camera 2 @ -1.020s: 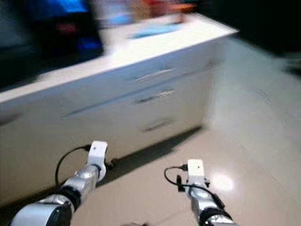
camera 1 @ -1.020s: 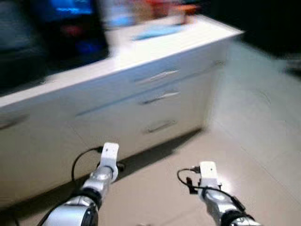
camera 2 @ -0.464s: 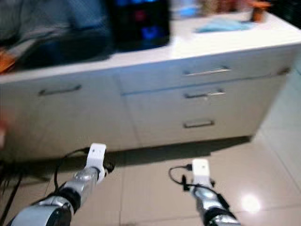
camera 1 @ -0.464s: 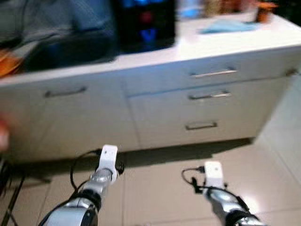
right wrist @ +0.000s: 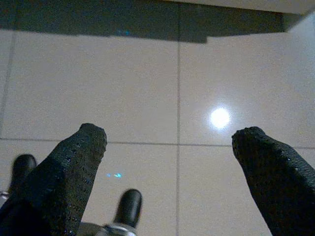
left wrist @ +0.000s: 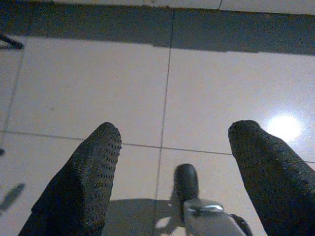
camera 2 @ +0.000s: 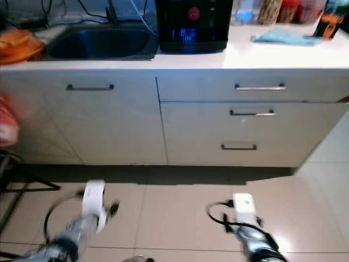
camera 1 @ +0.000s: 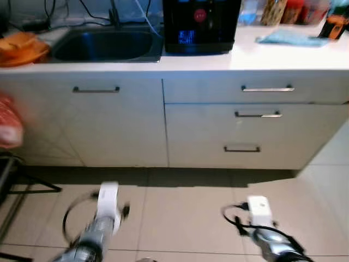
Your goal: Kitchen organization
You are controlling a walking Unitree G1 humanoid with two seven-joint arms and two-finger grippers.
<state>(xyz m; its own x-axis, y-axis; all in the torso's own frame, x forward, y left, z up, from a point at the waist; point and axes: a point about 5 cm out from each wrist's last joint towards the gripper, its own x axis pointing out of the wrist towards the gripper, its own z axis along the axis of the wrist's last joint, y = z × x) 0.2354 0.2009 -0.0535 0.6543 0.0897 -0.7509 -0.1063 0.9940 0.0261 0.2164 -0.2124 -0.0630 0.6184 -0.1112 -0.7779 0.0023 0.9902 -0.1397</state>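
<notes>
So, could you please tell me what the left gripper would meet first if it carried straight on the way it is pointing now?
Most likely the tiled floor. The left gripper is open and points down at bare tiles, with nothing between. The shadowed foot of the cabinets lies further along, though depth is hard to judge.

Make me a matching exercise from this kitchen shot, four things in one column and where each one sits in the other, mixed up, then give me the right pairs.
Things:
1. sink
2. blue cloth
3. black appliance
4. orange item

Places:
A. on the white counter, near its right end
B. at the far left of the counter, left of the sink
C. set into the counter, above the cabinet door with one handle
D. standing on the counter just right of the sink

Pairs: 1-C, 2-A, 3-D, 4-B
</notes>
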